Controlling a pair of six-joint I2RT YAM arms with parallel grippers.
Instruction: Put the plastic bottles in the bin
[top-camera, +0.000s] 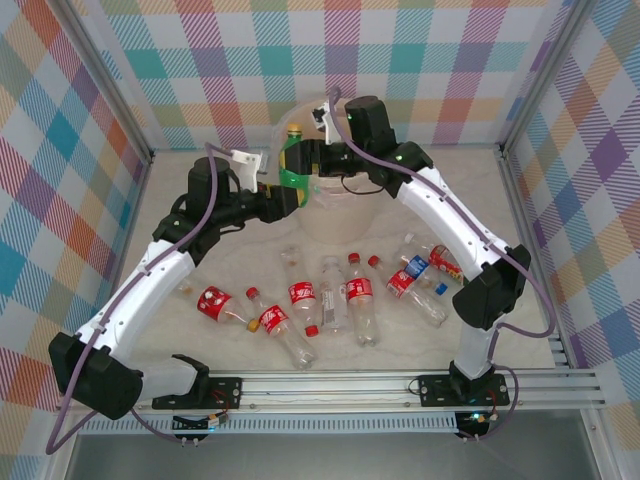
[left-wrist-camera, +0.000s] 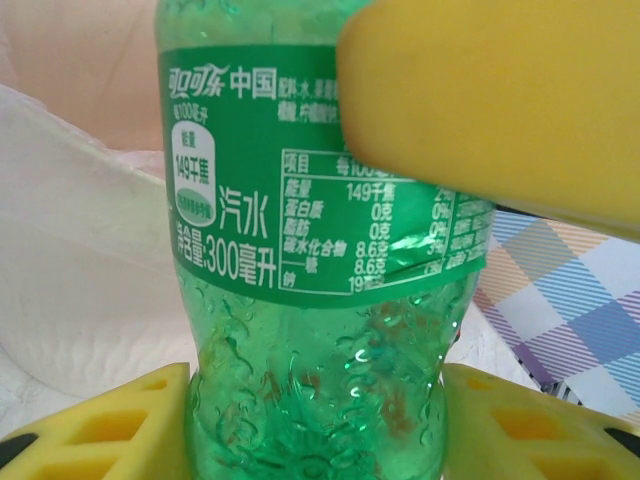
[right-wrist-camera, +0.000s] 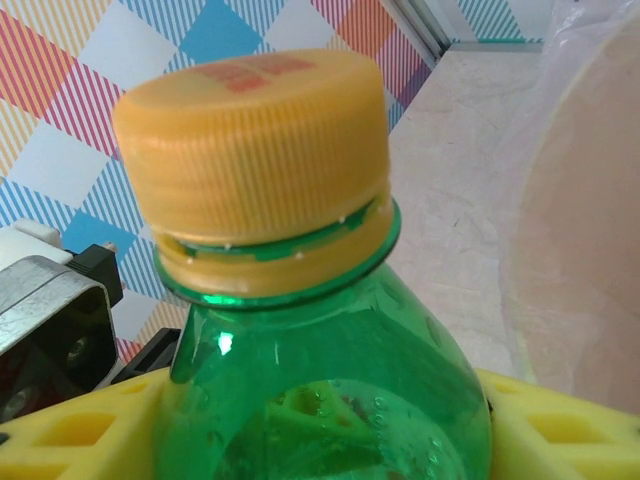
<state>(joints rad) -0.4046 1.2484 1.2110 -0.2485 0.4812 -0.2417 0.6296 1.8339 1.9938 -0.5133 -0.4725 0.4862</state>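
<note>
OBJECT: green bottle (top-camera: 293, 165) upright above left rim of bin (top-camera: 335, 228) | LEFT: left gripper (left-wrist-camera: 315, 430) clamped on its lower body | RIGHT: right gripper (right-wrist-camera: 320, 430) clamped at its shoulder | REASON: probably being passed from left to right gripper for release into bin | PENDING: other bottles (top-camera: 330, 295) lying in front of bin

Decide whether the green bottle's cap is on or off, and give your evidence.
On. The yellow cap sits squarely on the neck of the green bottle, down against its ring.
</note>
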